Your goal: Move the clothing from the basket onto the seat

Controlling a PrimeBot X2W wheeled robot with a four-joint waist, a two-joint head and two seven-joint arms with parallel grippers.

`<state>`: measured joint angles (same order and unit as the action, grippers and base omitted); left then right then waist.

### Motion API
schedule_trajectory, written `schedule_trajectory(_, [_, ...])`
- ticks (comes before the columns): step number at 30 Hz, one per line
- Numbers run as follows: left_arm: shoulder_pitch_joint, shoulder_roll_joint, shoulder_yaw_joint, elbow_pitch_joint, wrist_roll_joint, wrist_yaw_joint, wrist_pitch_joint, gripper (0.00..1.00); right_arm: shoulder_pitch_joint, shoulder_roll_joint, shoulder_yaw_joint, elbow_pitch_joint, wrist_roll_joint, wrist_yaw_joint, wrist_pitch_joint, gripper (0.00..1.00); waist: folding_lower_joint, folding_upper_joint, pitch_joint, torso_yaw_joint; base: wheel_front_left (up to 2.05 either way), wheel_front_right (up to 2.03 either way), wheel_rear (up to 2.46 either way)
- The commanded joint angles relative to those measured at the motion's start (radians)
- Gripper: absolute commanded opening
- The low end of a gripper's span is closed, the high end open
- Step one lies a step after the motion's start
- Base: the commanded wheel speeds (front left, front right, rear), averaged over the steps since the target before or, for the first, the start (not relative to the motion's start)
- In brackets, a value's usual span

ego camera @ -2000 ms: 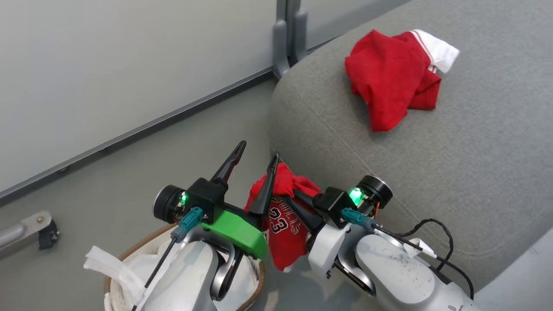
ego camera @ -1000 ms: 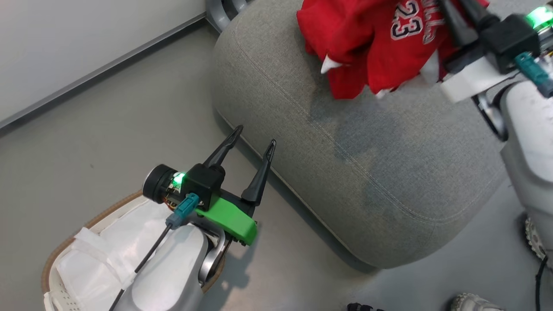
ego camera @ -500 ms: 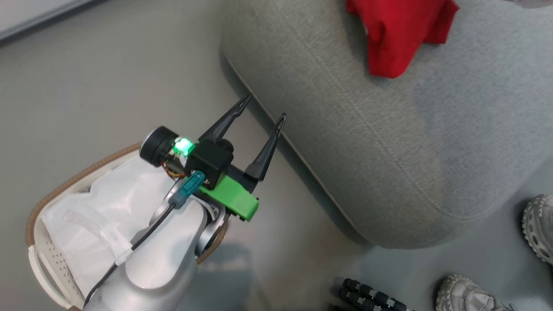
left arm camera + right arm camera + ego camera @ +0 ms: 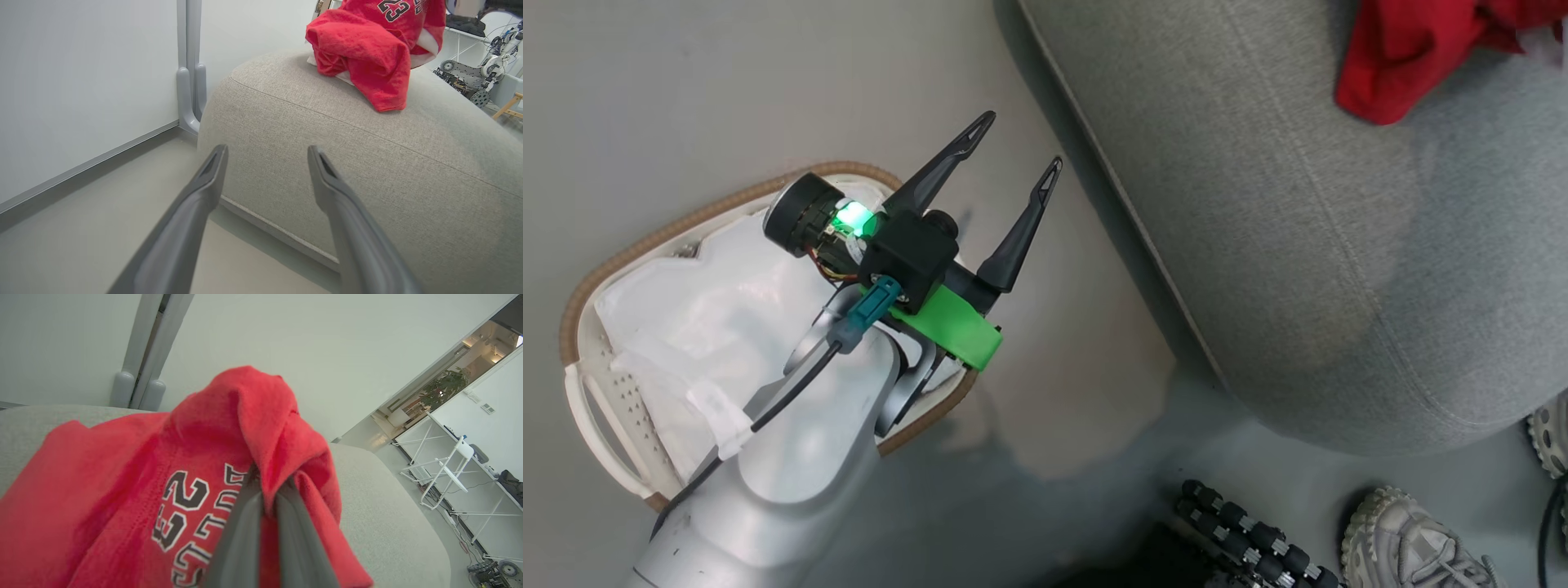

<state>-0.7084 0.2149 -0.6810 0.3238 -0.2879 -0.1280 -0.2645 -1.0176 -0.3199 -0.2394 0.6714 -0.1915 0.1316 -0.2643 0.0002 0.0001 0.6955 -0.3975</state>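
In the right wrist view my right gripper (image 4: 265, 488) is shut on a fold of the red "BULLS 23" jersey (image 4: 184, 498), which hangs over the grey seat (image 4: 388, 498). The left wrist view has the red clothing (image 4: 367, 49) bunched on top of the seat (image 4: 367, 143); I cannot tell the two garments apart there. My left gripper (image 4: 1023, 139) is open and holds nothing, above the floor between the white basket (image 4: 621, 253) and the seat (image 4: 1339, 286). A red corner of the clothing (image 4: 1405, 57) lies on the cushion. Inside the basket I see the white liner (image 4: 686, 310).
A person's grey shoes (image 4: 1409, 543) stand on the floor by the seat's near corner, beside a black ribbed object (image 4: 1241, 531). A grey post (image 4: 190, 81) runs up the wall behind the seat. Racks and a white chair (image 4: 449, 465) stand far off.
The head camera has swung, shifting the whole picture. My right gripper carried the jersey from beside the basket up over the seat. The left gripper stays open near the basket.
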Motion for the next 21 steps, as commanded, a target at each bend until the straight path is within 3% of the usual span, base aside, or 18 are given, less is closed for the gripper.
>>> schedule_trajectory(1, [-0.017,0.010,0.003,0.001,0.008,-0.004,0.000,1.00,0.023,0.009,-0.022,0.002,-0.004,-0.002,0.000,0.02,-0.0002,-0.0001,0.039,0.028,0.00,0.00,0.00])
schedule_trajectory(2, [-0.017,0.010,0.003,0.003,0.008,-0.004,0.000,1.00,0.037,0.019,-0.035,0.001,-0.008,-0.002,0.000,0.33,-0.0002,-0.0001,0.039,0.028,0.00,0.00,0.00])
schedule_trajectory(3, [-0.016,0.010,0.004,0.005,0.007,-0.004,0.000,1.00,0.049,0.024,-0.046,-0.004,-0.009,-0.002,0.000,0.47,-0.0002,-0.0001,0.038,0.028,0.00,0.00,0.00])
schedule_trajectory(4, [-0.013,0.009,0.006,0.008,0.006,-0.004,0.000,1.00,0.066,0.028,-0.057,-0.011,-0.013,-0.002,0.000,0.98,-0.0002,-0.0001,0.034,0.028,0.00,0.00,0.00])
schedule_trajectory(9, [0.008,-0.004,0.017,0.013,0.001,-0.004,0.000,1.00,0.140,0.049,-0.094,-0.030,0.009,-0.002,0.000,1.00,-0.0002,-0.0001,-0.002,0.017,0.00,0.00,0.00])
schedule_trajectory(21, [0.077,-0.042,0.066,0.025,-0.014,-0.004,0.000,1.00,0.318,0.070,-0.036,-0.167,0.050,-0.002,0.000,1.00,-0.0002,-0.0001,-0.148,0.011,0.00,0.00,0.00])
